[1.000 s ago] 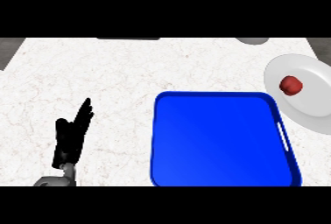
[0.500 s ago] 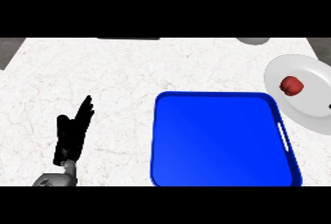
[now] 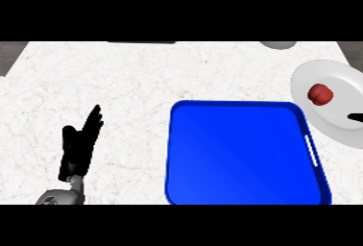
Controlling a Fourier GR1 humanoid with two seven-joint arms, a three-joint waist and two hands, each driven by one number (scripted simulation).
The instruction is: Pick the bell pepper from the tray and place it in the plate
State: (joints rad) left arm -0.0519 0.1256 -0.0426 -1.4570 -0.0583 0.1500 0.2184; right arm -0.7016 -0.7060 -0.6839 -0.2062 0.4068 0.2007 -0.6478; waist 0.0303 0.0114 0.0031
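Note:
The red bell pepper [image 3: 321,93] lies on the white plate [image 3: 333,72] at the right edge of the head view. The blue tray [image 3: 241,103] sits at centre right with nothing in it. At the lower left my left hand [image 3: 78,146] rests open on the counter, fingers straight and pointing away, far from both tray and plate. Only a small black tip of my right hand [image 3: 355,116] shows at the right edge, over the plate just below the pepper and apart from it.
A grey rounded object [image 3: 278,44] sits at the counter's far edge, above the plate. A dark strip [image 3: 142,42] runs along the far edge at centre. The white marble counter [image 3: 127,81] stretches between my left hand and the tray.
The black tip of my right hand has come into view over the plate; the left forearm has shifted slightly, and the pepper, plate and tray stay where they were.

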